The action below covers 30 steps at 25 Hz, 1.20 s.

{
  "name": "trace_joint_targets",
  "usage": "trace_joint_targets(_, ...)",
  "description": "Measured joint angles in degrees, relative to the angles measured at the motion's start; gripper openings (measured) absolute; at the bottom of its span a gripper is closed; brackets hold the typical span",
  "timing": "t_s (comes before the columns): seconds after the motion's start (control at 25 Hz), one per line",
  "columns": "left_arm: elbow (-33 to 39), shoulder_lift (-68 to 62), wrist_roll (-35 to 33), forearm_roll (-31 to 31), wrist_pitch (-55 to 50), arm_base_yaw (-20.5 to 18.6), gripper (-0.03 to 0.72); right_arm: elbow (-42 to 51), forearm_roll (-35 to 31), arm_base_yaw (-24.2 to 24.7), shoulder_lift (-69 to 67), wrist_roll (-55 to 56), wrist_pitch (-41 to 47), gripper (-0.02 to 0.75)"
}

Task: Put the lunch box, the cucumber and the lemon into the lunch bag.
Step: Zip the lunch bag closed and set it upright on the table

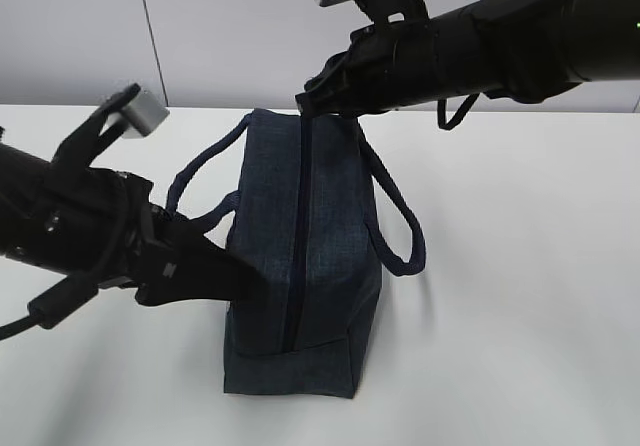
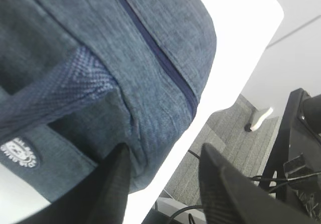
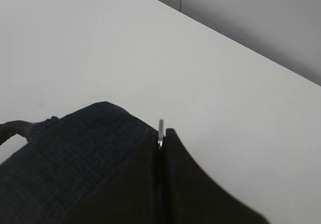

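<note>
left arm: black, comes in from the left edge of the exterior view, low over the table
left gripper (image 2: pixel 163 176): fingers parted, nothing between them; one black finger (image 2: pixel 113 184) sits against the bag's lower side wall near the corner, the other (image 2: pixel 225 184) has the grey floor behind it in the left wrist view
table (image 1: pixel 520 266): plain white top, bag stands near its middle
lunch bag (image 1: pixel 330 216): dark navy boxy fabric bag, upright, long axis running away from the exterior camera; top zipper (image 1: pixel 298 236) is a dark line along the whole top, reads as closed
handles: two navy loop straps, one (image 1: pixel 200 181) drooping on the left side by the left gripper, one (image 1: pixel 400 226) hanging off the right side
logo (image 2: pixel 17 152): small white round patch on the bag's side wall, seen in the left wrist view
right arm: black, reaches in from the upper right to the far end of the bag
right gripper (image 3: pixel 161 148): fingers clenched on the silver ring pull (image 3: pixel 160 131), a thin metal sliver showing between the tips at the far end of the zipper
lunch box, cucumber, lemon: not visible in any view
</note>
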<state>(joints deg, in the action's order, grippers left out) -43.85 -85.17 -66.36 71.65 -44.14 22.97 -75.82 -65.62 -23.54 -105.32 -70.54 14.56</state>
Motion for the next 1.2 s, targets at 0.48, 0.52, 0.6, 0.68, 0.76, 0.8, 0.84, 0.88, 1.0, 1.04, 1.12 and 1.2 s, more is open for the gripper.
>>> trace_joint_targets(0.48,-11.01,5.22,28.79,-21.45,-1.48,0.00,0.310,0.00,0.00,0.00,0.00,0.00,0.16,0.000)
trace_joint_targets(0.52,-13.31,5.22,30.95,-23.39,-1.63,0.00,0.310,0.00,0.00,0.00,0.00,-0.13,0.16,0.000)
trace_joint_targets(0.6,-17.72,4.10,34.63,-26.71,-2.24,0.00,0.310,0.00,0.00,0.00,0.00,-0.13,0.16,0.000)
trace_joint_targets(0.68,-21.74,1.87,37.06,-28.39,-3.36,0.00,0.310,0.00,0.00,0.00,0.00,-0.13,0.16,0.000)
trace_joint_targets(0.76,-25.29,-1.45,38.25,-28.88,-4.88,0.00,0.310,0.00,0.00,0.00,0.00,-0.13,0.16,0.000)
trace_joint_targets(0.8,-26.74,-2.92,38.67,-29.16,-5.47,0.00,0.310,0.00,0.00,0.00,0.00,-0.13,0.16,0.000)
trace_joint_targets(0.84,-27.80,-4.69,39.12,-29.29,-5.80,0.00,0.310,0.00,0.00,0.00,0.00,-0.13,0.16,0.000)
trace_joint_targets(0.88,-28.90,-6.43,39.51,-29.38,-5.92,0.00,0.310,0.00,0.00,0.00,0.00,-0.13,0.26,0.000)
trace_joint_targets(1.0,-31.16,-10.81,40.45,-29.53,-5.92,0.00,0.310,0.00,0.00,0.00,0.00,-0.13,0.25,0.000)
trace_joint_targets(1.04,-31.84,-12.15,40.85,-29.53,-5.92,0.00,0.310,0.00,0.00,0.00,0.00,-0.13,0.25,0.000)
trace_joint_targets(1.12,-32.89,-14.36,41.34,-29.53,-5.68,0.00,0.310,0.00,0.00,0.00,0.00,-0.24,0.25,0.000)
trace_joint_targets(1.2,-33.90,-16.31,41.95,-29.53,-5.57,0.00,0.310,0.00,0.00,0.00,0.00,-0.24,0.25,0.000)
